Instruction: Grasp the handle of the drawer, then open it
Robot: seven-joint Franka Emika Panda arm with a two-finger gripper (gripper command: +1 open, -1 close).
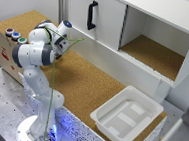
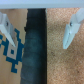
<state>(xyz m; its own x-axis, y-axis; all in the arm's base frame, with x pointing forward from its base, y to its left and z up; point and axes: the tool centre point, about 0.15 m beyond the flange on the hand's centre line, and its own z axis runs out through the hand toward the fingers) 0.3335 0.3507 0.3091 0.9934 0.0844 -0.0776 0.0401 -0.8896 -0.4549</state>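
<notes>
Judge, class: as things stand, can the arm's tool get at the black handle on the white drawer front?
Probably yes. The handle stands exposed on the drawer, with nothing visible between it and the tool, whose fingers are spread open. The arm still sits apart from it.

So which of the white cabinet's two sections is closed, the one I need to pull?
The drawer at the exterior view's left, bearing the black handle; the cork-floored compartment beside it stands open.

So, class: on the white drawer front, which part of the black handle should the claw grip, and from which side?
Probably the handle's straight middle bar, approached head-on from in front of the drawer. The bar stands upright and its bent ends hold it off the panel, so the fingers should close from either side.
</notes>
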